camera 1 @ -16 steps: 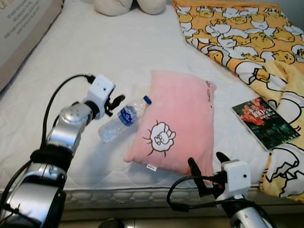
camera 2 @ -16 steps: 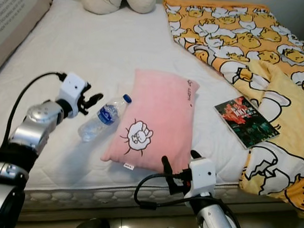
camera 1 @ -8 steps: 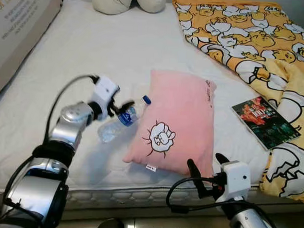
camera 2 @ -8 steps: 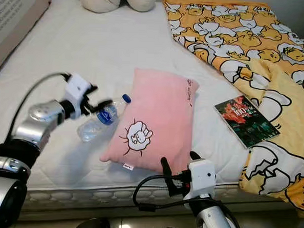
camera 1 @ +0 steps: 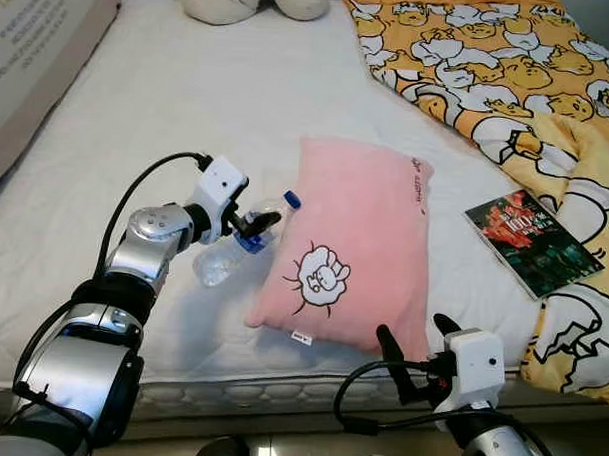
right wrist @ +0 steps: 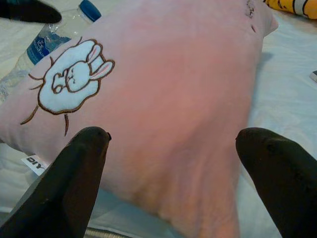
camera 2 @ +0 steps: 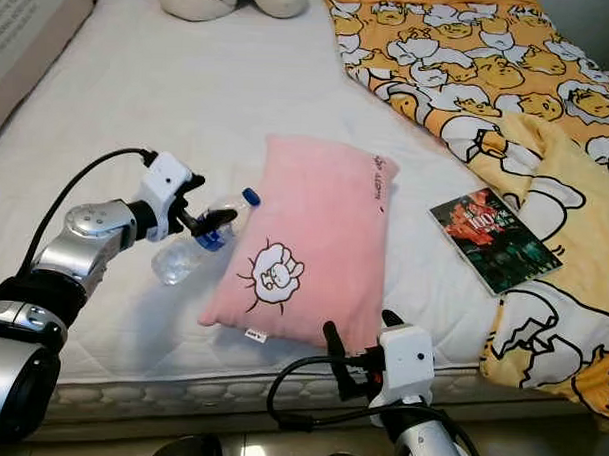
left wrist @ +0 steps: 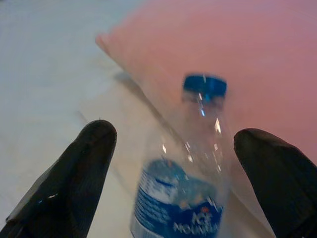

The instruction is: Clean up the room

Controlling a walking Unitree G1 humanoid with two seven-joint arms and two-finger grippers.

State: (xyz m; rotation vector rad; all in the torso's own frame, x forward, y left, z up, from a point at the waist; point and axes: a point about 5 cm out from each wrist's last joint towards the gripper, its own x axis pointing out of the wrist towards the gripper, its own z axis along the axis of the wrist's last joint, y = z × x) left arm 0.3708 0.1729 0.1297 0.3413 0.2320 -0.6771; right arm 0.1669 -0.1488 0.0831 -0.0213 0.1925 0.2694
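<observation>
Your target is a clear plastic water bottle point(camera 1: 234, 245) with a blue cap and a blue label. It lies on its side on the white bed point(camera 1: 139, 102), cap end touching the left edge of a pink pillow point(camera 1: 354, 245) that bears a cartoon rabbit patch.

Your left tool point(camera 1: 253, 222) is at the bottle's neck end with its two black fingers point(left wrist: 74, 168) spread wide, one on each side of the bottle. In the left wrist view there is clear space between each finger and the plastic, so nothing is gripped.

Your right tool point(camera 1: 415, 347) hovers at the near edge of the bed, fingers wide apart and empty, pointing at the pillow.

A book point(camera 1: 529, 244) lies to the right of the pillow, beside a yellow cartoon-print blanket point(camera 1: 490, 64).
</observation>
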